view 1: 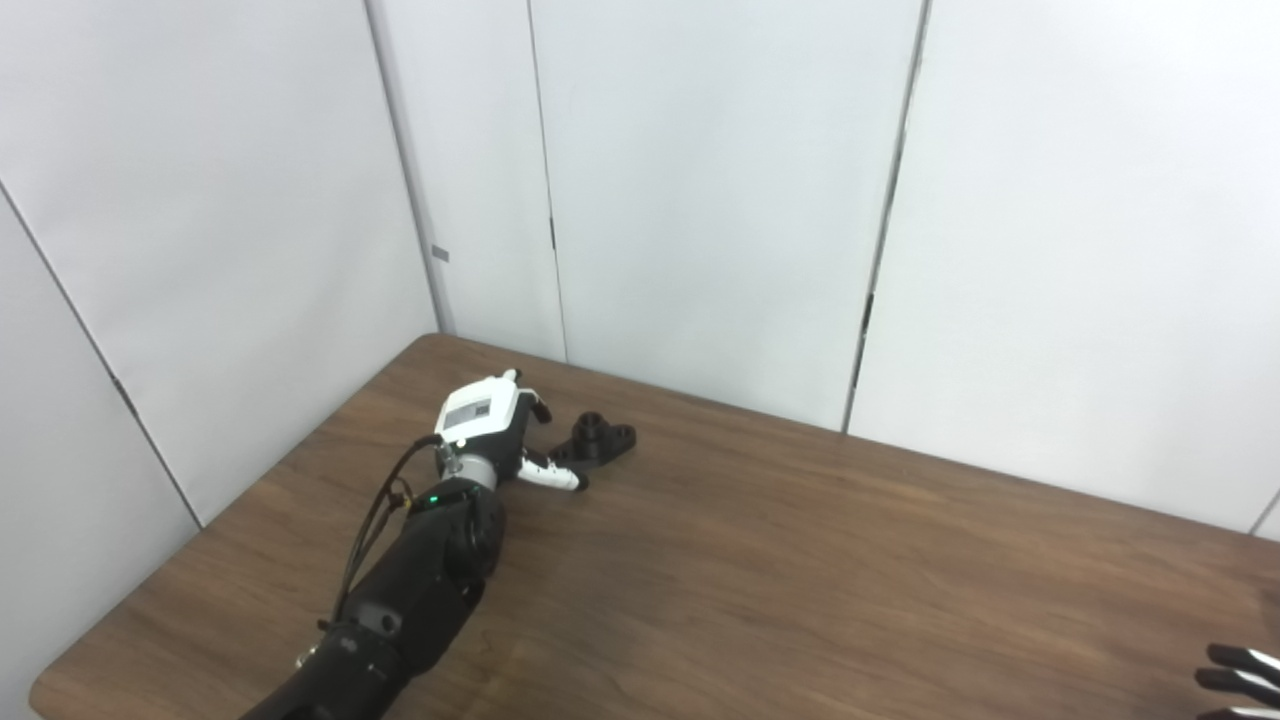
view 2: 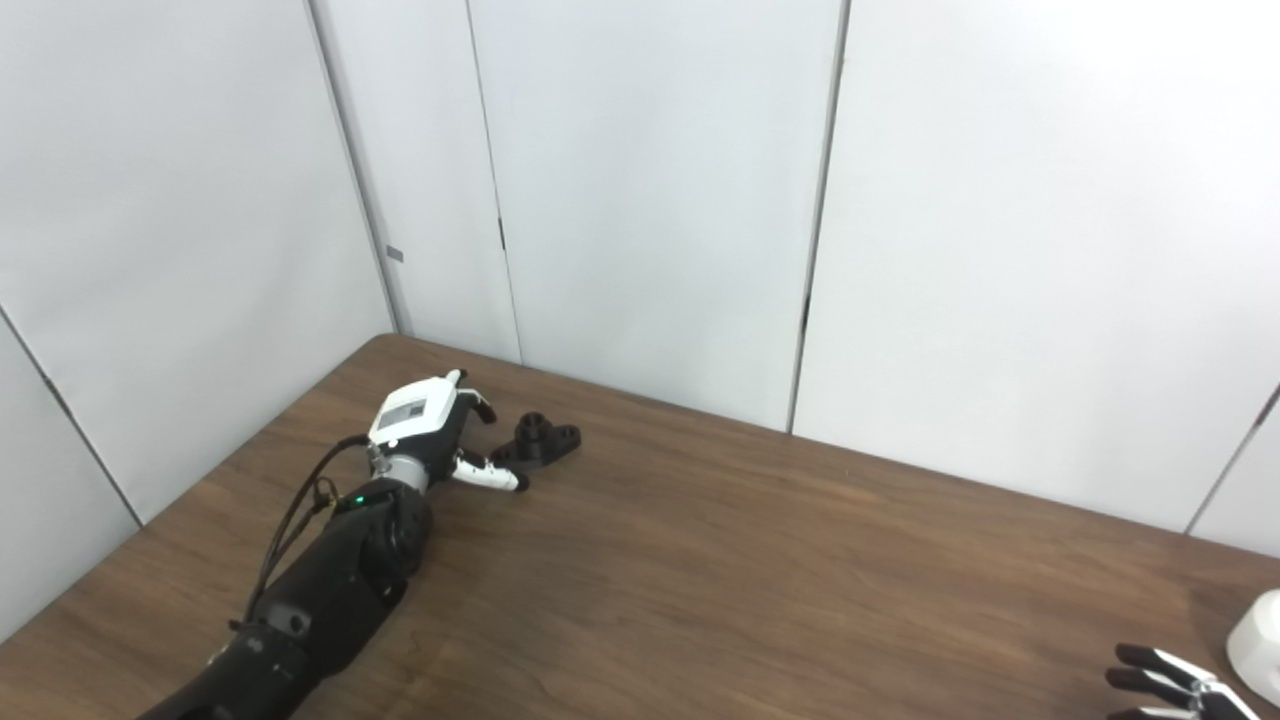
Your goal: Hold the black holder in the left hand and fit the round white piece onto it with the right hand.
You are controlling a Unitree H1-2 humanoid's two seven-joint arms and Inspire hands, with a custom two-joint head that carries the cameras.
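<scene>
The left hand (view 1: 495, 430), white-backed with dark fingers, is seen stretched out to the far left part of the bench, its arm reaching in from the near left edge. Its fingers are spread and nothing is grasped by them; one black-tipped white finger (view 1: 552, 474) is laid out toward the right, just in front of the small black plastic holder (view 1: 598, 440). The holder is found lying on the bench just to the right of the hand, a raised round collar at its middle and flat ears with holes at its sides. Whether the finger is touching the holder cannot be told. The hand is judged to be placed so because the holder must first be taken up before anything can be fitted onto it; that grasp is not yet made.

The right hand (view 2: 1170, 682) is shown only at the near right corner, where a few black-tipped white fingers are visible, apart from one another and closed on nothing that can be seen. Just to its right, at the picture's edge in the right eye view, the round white piece (view 2: 1258, 645) is seen resting on the bench, only partly in view. It is kept well apart from the holder, so the fitting is judged to be some way off.

The brown wood-grain bench (view 1: 800, 560) is backed by pale wall panels (view 1: 720, 200).
</scene>
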